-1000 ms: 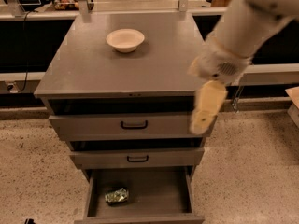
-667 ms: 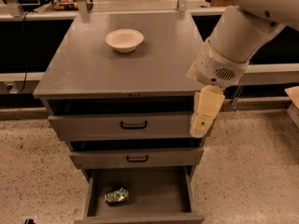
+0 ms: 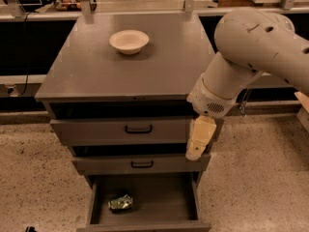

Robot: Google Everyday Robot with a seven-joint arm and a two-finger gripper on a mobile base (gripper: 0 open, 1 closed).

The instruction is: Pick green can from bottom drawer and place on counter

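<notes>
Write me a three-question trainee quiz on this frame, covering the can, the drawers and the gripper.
1. True or false: the green can lies inside the open bottom drawer.
2. What sits on the counter? A) cream bowl B) green can C) a mug
3. Where is the gripper?
Key: 1 true. 2 A. 3 In front of the top drawer's right end, above the bottom drawer, apart from the can.

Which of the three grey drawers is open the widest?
The handleless grey bottom drawer, holding the dented green metal can; the gripper hangs by the handled top drawer.
</notes>
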